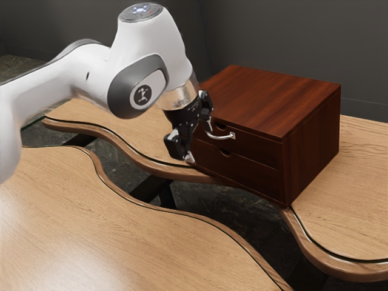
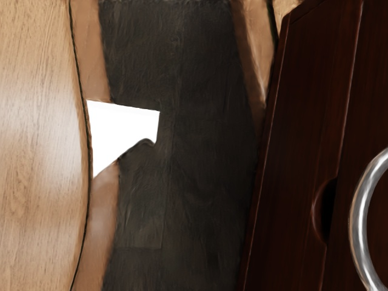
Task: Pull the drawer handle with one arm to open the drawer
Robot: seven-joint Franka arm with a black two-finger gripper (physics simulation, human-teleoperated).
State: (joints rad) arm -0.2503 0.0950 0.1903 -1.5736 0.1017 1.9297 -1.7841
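Room: dark grey walls (image 1: 273,30) behind; wavy-edged wooden tables (image 1: 91,230) with a strip of dark floor (image 1: 200,206) between them.
Cabinet: we see the red-brown cabinet (image 1: 267,100) on the far right table, its two fronts facing left toward our arm.
Drawer: the upper drawer (image 1: 257,147) looks shut, its front level with the lower drawer (image 1: 242,171).
Handle: a silver handle (image 1: 222,136) sits on the upper front, near its middle.
Gripper: our gripper (image 1: 199,140) is just left of the handle with its fingers apart. We cannot tell whether either finger touches the bar.
Stage: we judge the grasp not yet made and the pull not begun.
Risk, miss: closing from here may catch only the bar's tip, because the hand sits off its left end.
Risk, slip: a thin round bar could slide out if we pull at a slant.
Risk, drag: the cabinet stands near the table edge, so a stiff drawer could pull it toward the gap.
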